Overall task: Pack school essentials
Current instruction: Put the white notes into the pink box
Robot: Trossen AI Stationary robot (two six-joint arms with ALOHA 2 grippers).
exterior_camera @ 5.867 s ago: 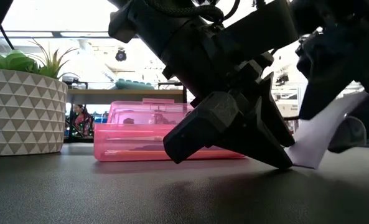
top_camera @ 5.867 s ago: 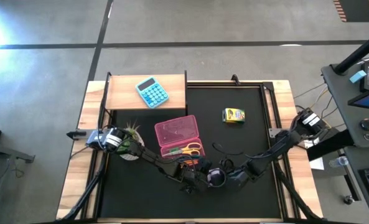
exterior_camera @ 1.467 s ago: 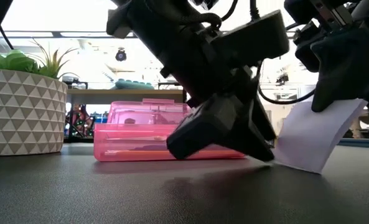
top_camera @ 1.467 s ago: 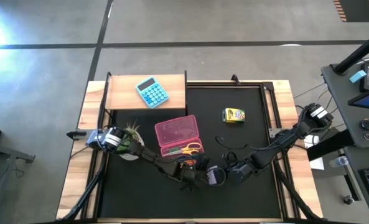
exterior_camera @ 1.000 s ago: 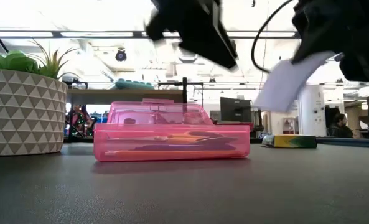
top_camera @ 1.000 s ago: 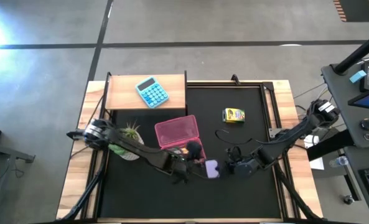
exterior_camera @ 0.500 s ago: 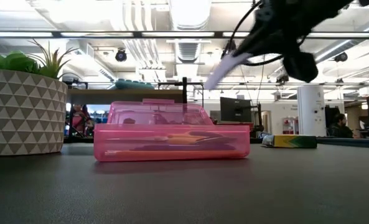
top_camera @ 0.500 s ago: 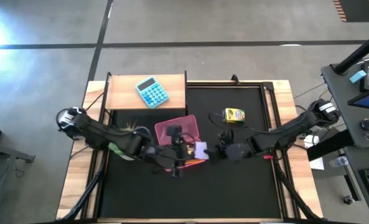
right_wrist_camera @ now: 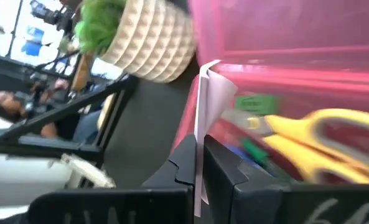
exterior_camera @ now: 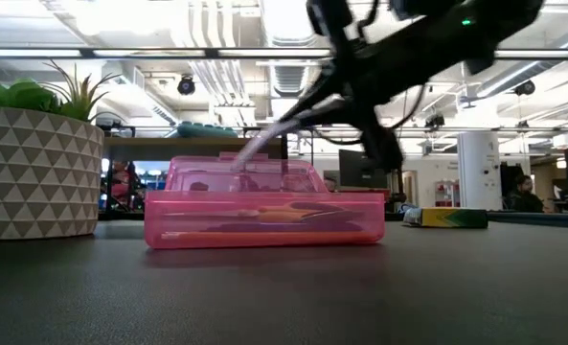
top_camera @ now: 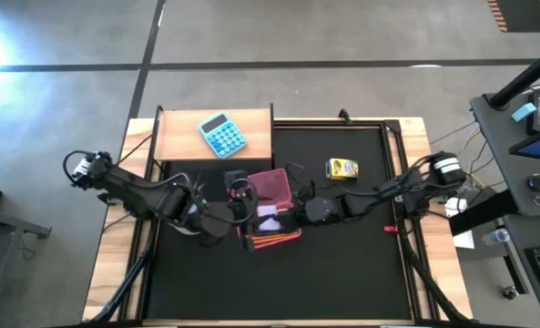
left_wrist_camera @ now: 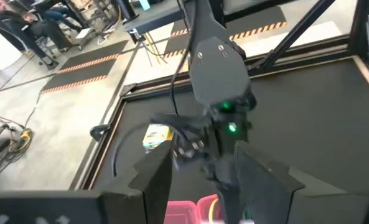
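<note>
The open pink box (top_camera: 271, 185) lies mid-table, with yellow-handled scissors (right_wrist_camera: 321, 130), a green pen (right_wrist_camera: 256, 102) and other stationery in its tray (exterior_camera: 264, 218). My right gripper (top_camera: 290, 216) reaches in from the table's right, shut on the white note pad (top_camera: 270, 217), which hangs above the tray. My left gripper (top_camera: 243, 206) hovers at the box's left side, open, with nothing between its fingers (left_wrist_camera: 153, 180). The yellow crayon box (top_camera: 341, 169) lies flat on the mat to the far right. My right gripper pinches the note pad's near edge (right_wrist_camera: 200, 155) between its two fingers, seen edge-on in the right wrist view. The fingers come from the table's right, slanting down. The pad (exterior_camera: 269, 134) is lifted clear over the pink box, tilted, its free end lowest.
A potted plant (top_camera: 189, 196) stands left of the box, close under my left arm. A light-blue calculator (top_camera: 222, 135) lies on a wooden riser (top_camera: 183, 137) at the far left. Bare black mat (top_camera: 342, 273) stretches along the near side.
My right gripper has carried the note pad up off the mat, toward the table's left and far edge, to above the pink box; the pad has tipped from steep to a shallow slant. My left gripper has risen and drawn back toward the left and far edge.
</note>
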